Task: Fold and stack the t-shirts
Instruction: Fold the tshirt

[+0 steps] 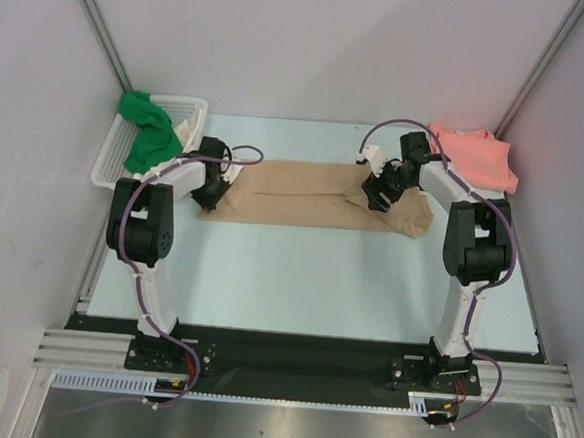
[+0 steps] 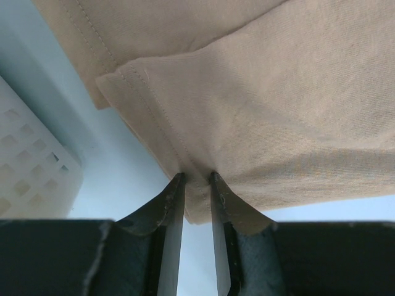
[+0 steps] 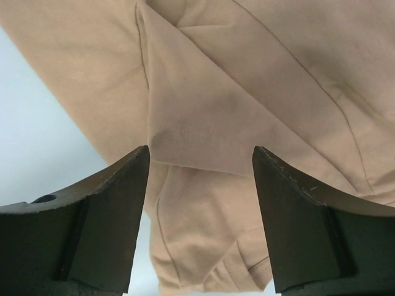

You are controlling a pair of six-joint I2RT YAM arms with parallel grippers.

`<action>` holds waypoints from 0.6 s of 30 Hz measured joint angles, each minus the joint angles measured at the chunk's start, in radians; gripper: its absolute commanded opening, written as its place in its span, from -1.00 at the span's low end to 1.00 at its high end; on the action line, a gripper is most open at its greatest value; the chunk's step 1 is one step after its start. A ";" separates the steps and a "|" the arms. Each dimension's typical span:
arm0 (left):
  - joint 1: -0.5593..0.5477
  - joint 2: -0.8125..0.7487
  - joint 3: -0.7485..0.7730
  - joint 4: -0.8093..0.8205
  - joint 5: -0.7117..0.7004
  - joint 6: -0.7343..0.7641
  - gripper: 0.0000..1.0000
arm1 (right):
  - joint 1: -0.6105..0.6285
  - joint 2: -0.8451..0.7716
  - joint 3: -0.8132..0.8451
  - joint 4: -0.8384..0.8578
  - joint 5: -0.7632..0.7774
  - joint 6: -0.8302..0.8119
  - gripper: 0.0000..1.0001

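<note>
A tan t-shirt (image 1: 304,193) lies folded into a long strip across the middle of the table. My left gripper (image 1: 212,185) is at its left end, shut on the hemmed edge of the cloth (image 2: 196,191); the tan cloth (image 2: 265,105) fills much of that view. My right gripper (image 1: 379,192) is open just over the strip's right end, with its fingers either side of a fold of the tan cloth (image 3: 197,132). A salmon pink t-shirt (image 1: 477,157) lies folded at the back right. A bright green t-shirt (image 1: 146,134) and a bit of cream cloth (image 1: 187,129) hang in the basket.
A white lattice basket (image 1: 185,100) stands at the back left against the wall; its side shows in the left wrist view (image 2: 31,166). Grey walls close in both sides and the back. The arm bases sit on the black rail at the near edge.
</note>
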 measured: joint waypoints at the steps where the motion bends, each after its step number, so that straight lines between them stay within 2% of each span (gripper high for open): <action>1: 0.000 0.000 0.000 0.000 0.000 0.000 -0.45 | 0.001 0.010 0.006 -0.003 0.003 -0.006 0.46; 11: 0.000 0.002 0.002 -0.002 -0.001 0.000 -0.45 | 0.005 0.034 0.018 -0.017 0.033 -0.034 0.57; 12: 0.000 0.003 0.003 -0.003 -0.001 0.000 -0.46 | 0.006 0.035 0.018 -0.017 0.033 -0.034 0.99; 18: 0.000 0.005 0.005 -0.006 -0.001 0.000 -0.46 | 0.010 0.049 0.035 -0.035 0.026 -0.044 0.98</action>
